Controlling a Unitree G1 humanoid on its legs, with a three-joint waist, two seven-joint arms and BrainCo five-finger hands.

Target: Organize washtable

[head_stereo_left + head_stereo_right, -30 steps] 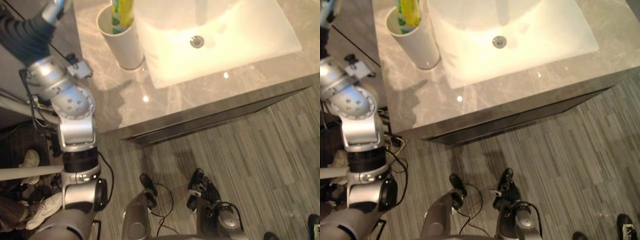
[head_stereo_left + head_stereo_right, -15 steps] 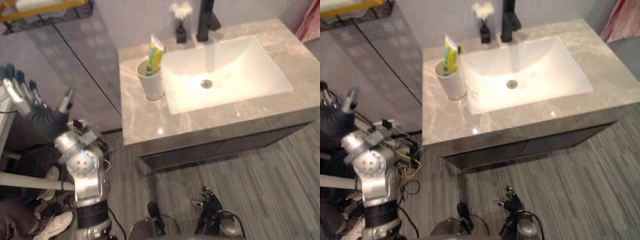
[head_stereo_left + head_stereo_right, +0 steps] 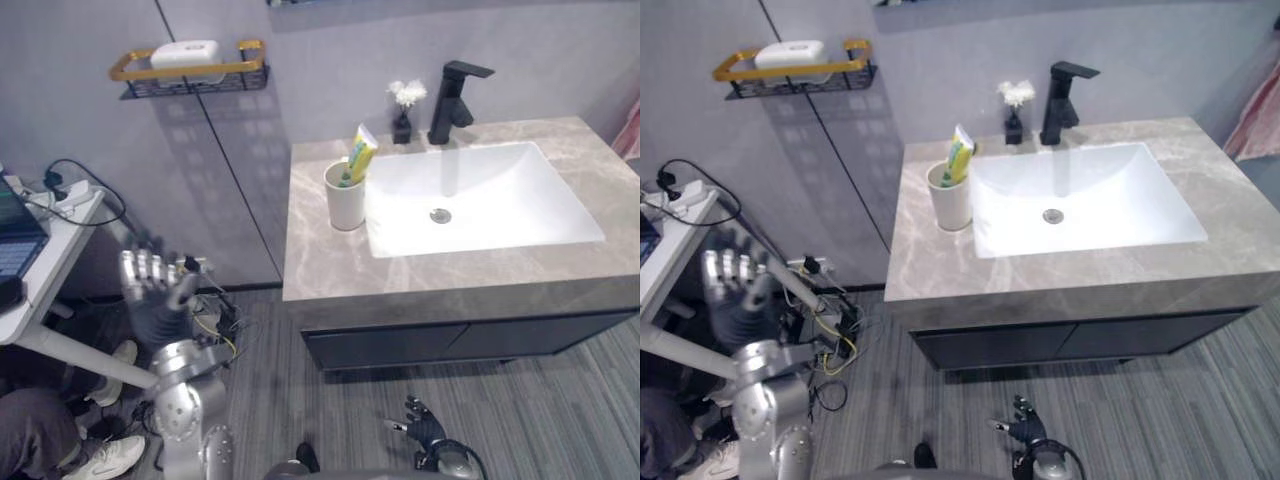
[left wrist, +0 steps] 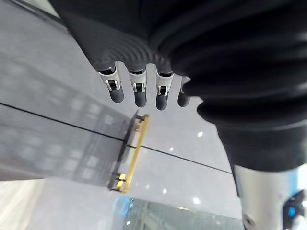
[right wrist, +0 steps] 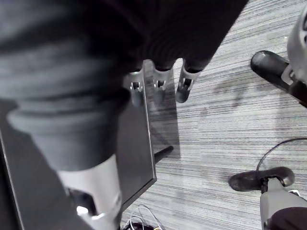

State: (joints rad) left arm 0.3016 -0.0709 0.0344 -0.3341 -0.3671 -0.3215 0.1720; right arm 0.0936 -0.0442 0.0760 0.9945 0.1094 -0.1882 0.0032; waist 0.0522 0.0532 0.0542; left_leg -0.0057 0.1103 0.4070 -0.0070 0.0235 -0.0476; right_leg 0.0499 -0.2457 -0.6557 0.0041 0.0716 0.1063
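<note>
Washtable countertop (image 3: 320,270) of grey marble is lying in the upper right half of the head views, with a dark cabinet front (image 3: 450,340) running beneath it. White basin (image 3: 500,215) is occupying most of the top. Black faucet (image 3: 450,95) is standing at the basin's 12 o'clock edge. Small dark vase (image 3: 402,126) with white flowers is standing just beside the faucet at its 9 o'clock. White cup (image 3: 346,203) is standing upright on the countertop at the basin's 9 o'clock, near the rim but apart from it. A yellow-green tube (image 3: 358,160) is sitting in the cup and leaning out toward 1 o'clock. On the wall at 10 o'clock from the cup, a gold-railed shelf (image 3: 190,75) is carrying a white object (image 3: 185,55). Left hand (image 3: 152,295) is hovering raised at 8 o'clock from the countertop, well apart from it, fingers (image 4: 140,93) straight and spread, gripping nothing. Right hand (image 3: 422,424) is hanging low over the floor at 6 o'clock from the cabinet, fingers (image 5: 183,86) extended and loose, also empty. A white side desk (image 3: 55,245) is standing at 9 o'clock from the left hand. A person's shoe (image 3: 100,458) is showing at 7 o'clock.
</note>
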